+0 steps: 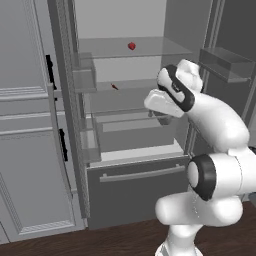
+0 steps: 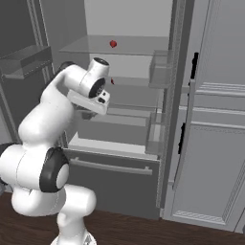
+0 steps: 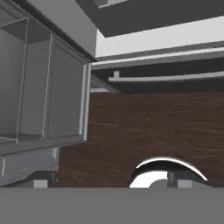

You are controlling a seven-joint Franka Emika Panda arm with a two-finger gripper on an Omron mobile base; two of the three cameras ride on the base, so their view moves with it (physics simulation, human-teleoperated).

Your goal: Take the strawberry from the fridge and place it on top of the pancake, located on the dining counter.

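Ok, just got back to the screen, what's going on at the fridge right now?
The fridge stands with both doors open and the arm is raised in front of it, hand at about middle-shelf height. The strawberry sits untouched on the upper glass shelf, above and behind the hand. A thin dark red item lies on the shelf below it. The jaws are open and hold nothing; the hand camera looks down at the wooden floor and the bottom drawer's handle.

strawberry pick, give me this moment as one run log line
phase: approach | fridge: doors open | small round bright red strawberry: on upper clear glass shelf, untouched | gripper: open, empty, below that shelf
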